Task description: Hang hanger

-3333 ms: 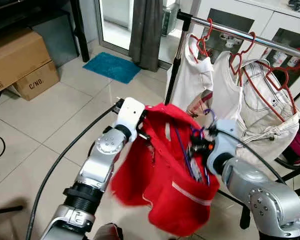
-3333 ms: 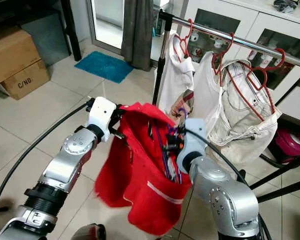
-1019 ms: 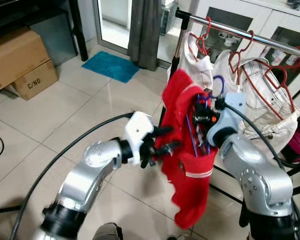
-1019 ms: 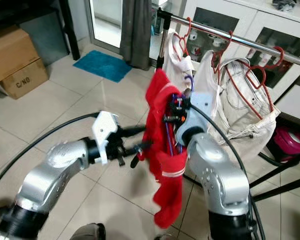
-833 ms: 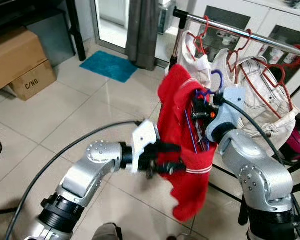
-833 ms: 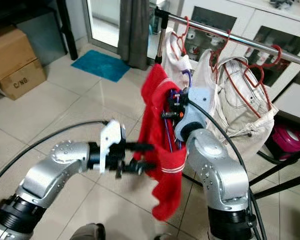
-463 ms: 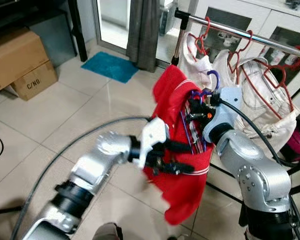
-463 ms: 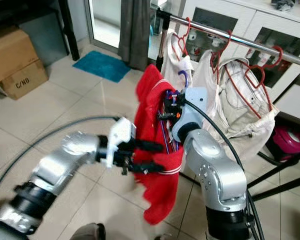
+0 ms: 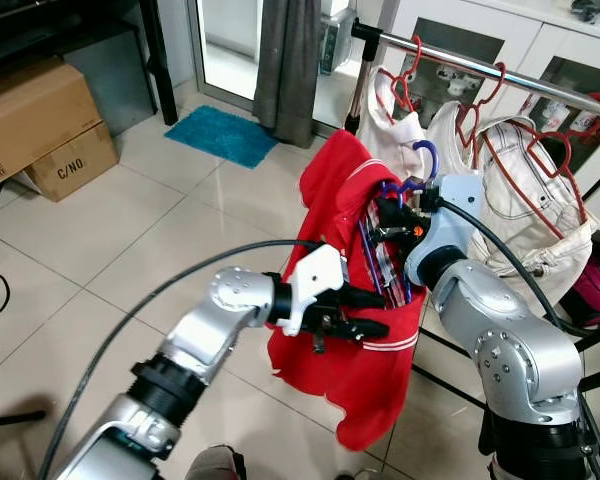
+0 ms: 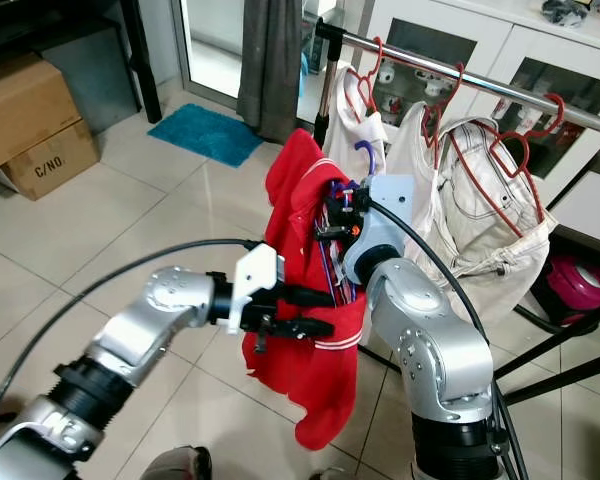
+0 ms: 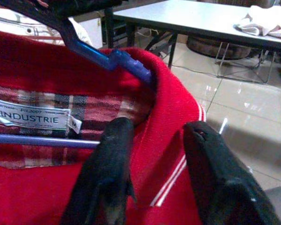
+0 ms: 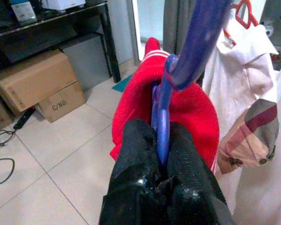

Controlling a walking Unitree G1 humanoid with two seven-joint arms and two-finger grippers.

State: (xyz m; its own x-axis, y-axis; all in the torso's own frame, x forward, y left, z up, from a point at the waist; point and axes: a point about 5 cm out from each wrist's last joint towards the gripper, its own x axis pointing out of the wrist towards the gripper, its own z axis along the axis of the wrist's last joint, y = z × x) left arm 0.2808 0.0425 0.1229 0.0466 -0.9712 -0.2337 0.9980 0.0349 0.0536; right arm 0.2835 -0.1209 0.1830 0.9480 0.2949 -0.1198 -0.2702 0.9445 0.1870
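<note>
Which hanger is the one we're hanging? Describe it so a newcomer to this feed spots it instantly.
Find the metal clothes rail in front of the white cabinets, hung with pale garments on red hangers. Just in front of it, the right gripper is shut on the neck of a hanger carrying a red shirt. Its hook is blue-purple, unlike the red ones, and not yet on the rail.

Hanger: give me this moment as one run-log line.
right gripper: shut on blue hanger | left gripper: open, astride red shirt collar | rail: hanger not yet hooked

Shirt [image 9: 355, 300] before rack [image 9: 500, 68]
</note>
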